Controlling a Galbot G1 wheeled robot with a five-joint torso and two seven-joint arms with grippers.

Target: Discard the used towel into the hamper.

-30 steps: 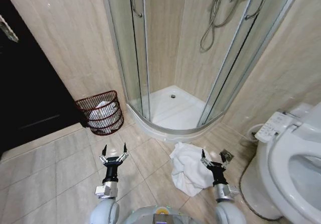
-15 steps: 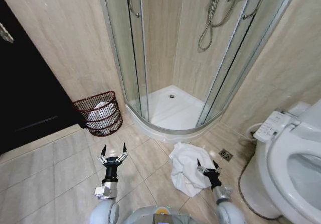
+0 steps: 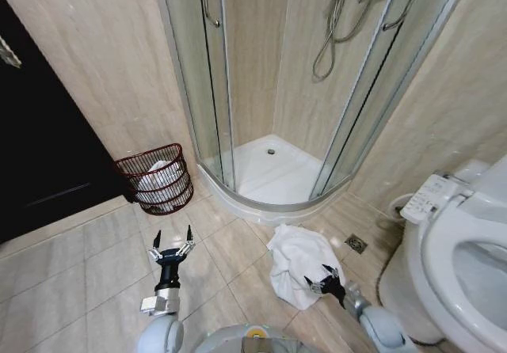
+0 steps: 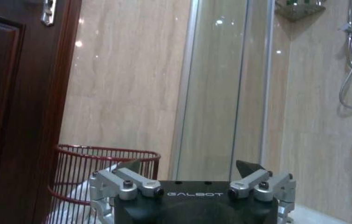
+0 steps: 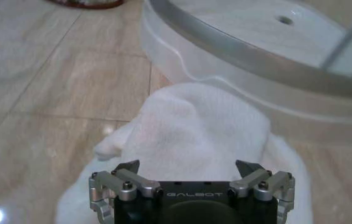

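Right gripper (image 3: 323, 278) hangs over the white towel (image 3: 295, 266) on the floor, fingers spread, holding nothing. Left gripper (image 3: 173, 241) idles near the hamper (image 3: 156, 178), fingers spread too.

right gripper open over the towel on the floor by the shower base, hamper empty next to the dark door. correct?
Not quite: the hamper is not empty; the head view shows white cloth inside. The rest stands: right gripper open over the towel on the floor by the shower base.
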